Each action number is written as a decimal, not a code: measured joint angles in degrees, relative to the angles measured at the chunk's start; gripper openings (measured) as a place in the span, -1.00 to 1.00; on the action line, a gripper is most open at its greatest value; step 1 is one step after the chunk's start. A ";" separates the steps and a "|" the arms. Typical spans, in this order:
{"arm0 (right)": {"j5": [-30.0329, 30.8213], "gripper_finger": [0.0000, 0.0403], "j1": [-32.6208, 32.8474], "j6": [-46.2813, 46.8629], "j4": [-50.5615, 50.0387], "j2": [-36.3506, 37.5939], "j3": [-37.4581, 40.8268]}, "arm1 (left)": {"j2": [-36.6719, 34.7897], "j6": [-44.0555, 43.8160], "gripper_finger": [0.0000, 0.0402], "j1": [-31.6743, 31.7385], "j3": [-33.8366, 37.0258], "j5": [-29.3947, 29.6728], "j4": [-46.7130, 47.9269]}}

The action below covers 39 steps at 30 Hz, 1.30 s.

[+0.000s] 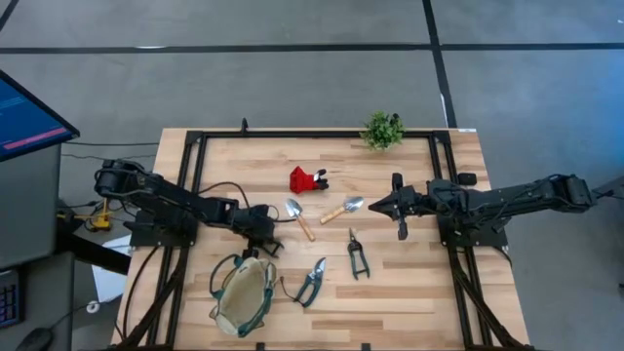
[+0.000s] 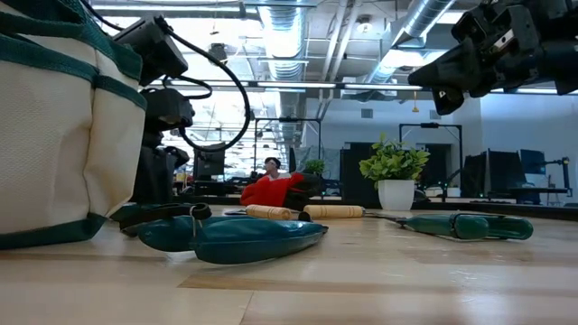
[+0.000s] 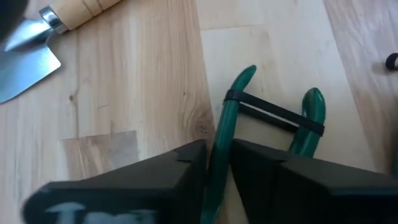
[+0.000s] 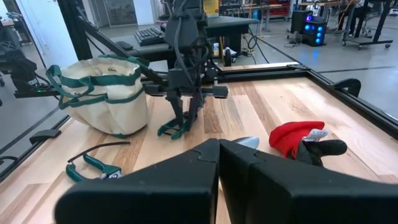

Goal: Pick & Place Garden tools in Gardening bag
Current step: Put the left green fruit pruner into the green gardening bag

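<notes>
My left gripper (image 3: 217,152) is beside the tan gardening bag (image 1: 244,294), on its far side, and shut on a pair of green-handled shears (image 3: 273,115) with a black band across the handles. Two wooden-handled trowels (image 1: 298,218) (image 1: 343,209), a red-and-black glove (image 1: 307,180) and two more shears (image 1: 312,281) (image 1: 358,255) lie flat on the table. My right gripper (image 1: 374,206) hovers shut above the table's right half and holds nothing. My left gripper pinches one green handle (image 3: 219,134) of the shears between its two fingers, with the handle running on past the fingertips. The fingers slant down from the table's left side. The second handle (image 3: 311,115) stays free, and the handle ends (image 4: 172,130) are at the table top.
A small potted plant (image 1: 382,129) stands at the far edge. A black frame (image 1: 200,146) rims the tabletop. Bare wood lies between the bag and the near edge and around the right-hand shears.
</notes>
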<state>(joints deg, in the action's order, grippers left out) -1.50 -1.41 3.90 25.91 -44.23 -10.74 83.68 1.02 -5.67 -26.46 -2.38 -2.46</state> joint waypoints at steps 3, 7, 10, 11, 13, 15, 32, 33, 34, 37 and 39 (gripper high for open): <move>0.00 -1.00 0.00 0.00 0.02 0.00 0.00 | -0.02 -0.44 -0.92 0.06 0.00 0.23 -0.09; 0.00 -1.00 0.00 0.00 0.02 0.00 0.00 | -0.02 -2.61 -0.93 0.57 0.00 1.11 -0.09; 0.00 -1.00 0.00 0.00 0.02 0.00 0.00 | -0.19 -2.65 -0.95 1.01 0.00 1.82 -0.07; 0.00 -1.00 0.00 0.00 0.02 0.00 0.00 | -0.27 -2.52 -0.95 1.29 0.00 1.86 -0.05; 0.00 -1.00 0.00 0.00 0.02 0.00 0.00 | -0.71 -1.96 -0.95 1.99 0.02 3.37 0.14; 0.00 -1.00 0.00 0.00 0.04 0.00 0.00 | -1.48 -1.27 -0.95 2.59 0.05 5.12 0.10; 0.00 -1.00 0.04 0.04 0.24 0.00 0.00 | -24.30 11.55 -0.95 9.42 -2.55 21.67 0.94; 0.00 -1.00 0.04 0.04 0.26 0.00 0.00 | -25.39 11.63 -0.96 9.42 -3.21 22.87 1.06; 0.02 -1.00 0.04 0.04 0.25 0.00 0.00 | -26.23 11.66 -0.96 9.39 -4.10 23.64 1.01; 0.02 -1.00 0.04 0.07 0.26 0.00 0.00 | -28.55 11.22 -0.96 8.75 -6.96 25.27 1.02; 0.02 -1.00 0.04 0.07 0.24 0.00 0.00 | -29.60 8.88 -0.96 8.04 -9.26 26.46 0.95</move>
<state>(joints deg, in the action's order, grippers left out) -1.48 -1.37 3.97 26.15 -44.23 -10.74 54.08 9.89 2.37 -35.72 24.08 -1.51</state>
